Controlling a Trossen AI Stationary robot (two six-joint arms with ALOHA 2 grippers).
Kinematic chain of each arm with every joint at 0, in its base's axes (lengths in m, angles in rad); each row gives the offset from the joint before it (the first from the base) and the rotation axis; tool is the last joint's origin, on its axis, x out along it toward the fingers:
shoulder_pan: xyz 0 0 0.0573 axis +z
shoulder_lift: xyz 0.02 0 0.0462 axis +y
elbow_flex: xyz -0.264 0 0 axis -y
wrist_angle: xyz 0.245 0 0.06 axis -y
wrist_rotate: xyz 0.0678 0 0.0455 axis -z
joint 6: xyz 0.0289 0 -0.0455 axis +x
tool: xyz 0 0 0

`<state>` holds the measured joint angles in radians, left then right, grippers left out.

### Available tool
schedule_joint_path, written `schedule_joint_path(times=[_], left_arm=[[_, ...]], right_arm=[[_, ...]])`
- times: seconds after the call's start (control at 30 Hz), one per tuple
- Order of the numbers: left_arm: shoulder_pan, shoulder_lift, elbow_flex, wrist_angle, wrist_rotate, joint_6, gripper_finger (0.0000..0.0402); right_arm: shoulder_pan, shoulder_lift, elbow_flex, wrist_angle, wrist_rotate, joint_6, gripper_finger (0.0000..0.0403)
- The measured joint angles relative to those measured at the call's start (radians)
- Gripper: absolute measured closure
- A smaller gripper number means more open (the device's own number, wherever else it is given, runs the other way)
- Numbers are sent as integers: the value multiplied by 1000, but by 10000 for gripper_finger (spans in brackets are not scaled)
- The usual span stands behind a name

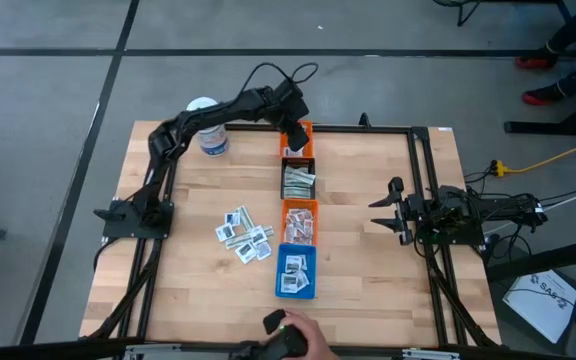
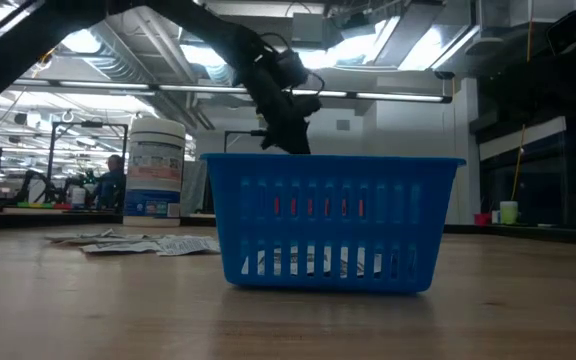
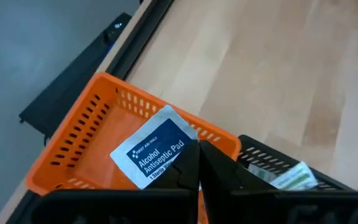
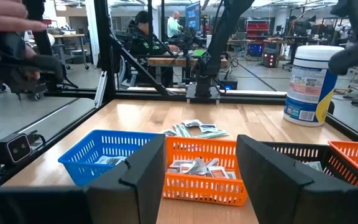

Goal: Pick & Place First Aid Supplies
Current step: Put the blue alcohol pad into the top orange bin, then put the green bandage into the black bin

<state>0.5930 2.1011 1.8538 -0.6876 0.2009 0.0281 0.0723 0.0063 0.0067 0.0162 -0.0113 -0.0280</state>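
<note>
Four bins stand in a row down the middle of the wooden desk (image 1: 368,210): a far orange bin (image 1: 299,131), a black bin (image 1: 298,180), a near orange bin (image 1: 300,221) and a blue bin (image 1: 296,271) closest to the front edge. The left claw (image 1: 295,137) hangs over the far orange bin, its fingers (image 3: 185,171) pinched tight on an alcohol antiseptic pad (image 3: 156,148), a white packet with a dark blue label. In the left wrist view the packet sits above the bin's open floor, tilted, with one corner caught between the fingertips. I cannot tell whether it touches the bin. The black bin just beside it holds pale beige-green strips (image 1: 298,183).

A loose pile of packets (image 1: 245,234), white with dark print, lies on the desk to the left of the near orange bin, well apart from the left claw. More small packets lie inside the near orange bin and the blue bin. A white tub (image 1: 209,130) with a blue label stands near the far left corner, beside the left arm.

The right claw (image 1: 386,214) waits at the right side of the desk, level with the near orange bin and clear of it. Its fingers (image 4: 143,171) stand wide apart and hold nothing.

A person's hand (image 1: 290,338) rests at the front edge of the desk, in front of the blue bin, on a dark object I cannot make out.
</note>
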Motion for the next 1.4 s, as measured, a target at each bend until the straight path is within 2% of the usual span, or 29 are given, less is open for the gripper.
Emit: schedule_joint_path(times=[0.23, 0.33, 0.6, 0.83, 0.93, 1.4], left_arm=[[-1, 28, 0, -5, 0, 3, 385], [-1, 28, 0, -20, -34, 38, 371], [0, 28, 0, -50, -102, 39, 308], [-10, 5, 0, -77, -83, 22, 264], [-21, -14, 0, -101, -49, 20, 261], [-133, -75, -2, -237, -61, 133, 277]], right_arm=[[0, 0, 0, 0, 0, 0, 208], [0, 0, 0, 0, 0, 0, 208], [0, 0, 0, 0, 0, 0, 208], [0, 0, 0, 0, 0, 0, 208], [0, 0, 0, 0, 0, 0, 208], [0, 0, 0, 0, 0, 0, 208]])
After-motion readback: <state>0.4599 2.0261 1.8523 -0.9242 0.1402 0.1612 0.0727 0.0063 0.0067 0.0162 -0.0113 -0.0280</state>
